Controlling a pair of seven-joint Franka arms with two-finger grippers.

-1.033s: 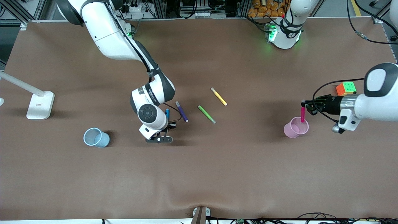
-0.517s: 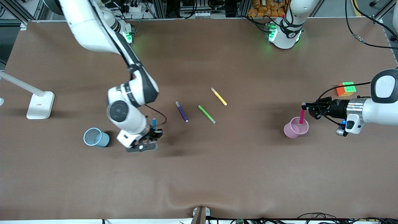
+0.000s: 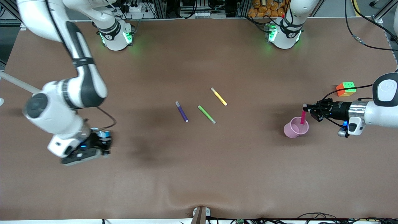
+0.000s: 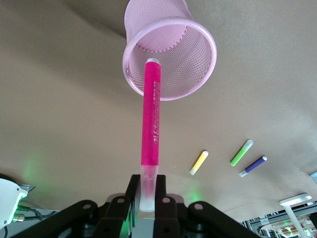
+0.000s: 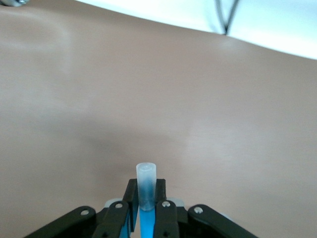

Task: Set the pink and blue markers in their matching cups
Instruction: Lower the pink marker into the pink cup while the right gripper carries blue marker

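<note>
My left gripper (image 3: 306,107) (image 4: 145,181) is shut on the pale cap of the pink marker (image 3: 302,117) (image 4: 151,114). The marker hangs with its lower end inside the mouth of the pink mesh cup (image 3: 293,130) (image 4: 193,59). My right gripper (image 3: 105,142) (image 5: 146,186) is shut on the blue marker (image 3: 107,134) (image 5: 146,173), holding it at its greyish end. It hangs over the spot where the blue cup stands. The blue cup is almost wholly hidden under that hand; a pale blue sliver (image 5: 115,202) shows beside the fingers.
A purple pen (image 3: 182,111), a green pen (image 3: 206,114) and a yellow pen (image 3: 218,96) lie mid-table. A colour cube (image 3: 346,88) sits near the left arm's end. A white lamp arm (image 3: 14,83) crosses the right arm's end of the table.
The right arm swung from beside the purple pen toward its own end of the table, carrying the blue marker to over the blue cup. The left gripper sank slightly, the pink marker going deeper.
</note>
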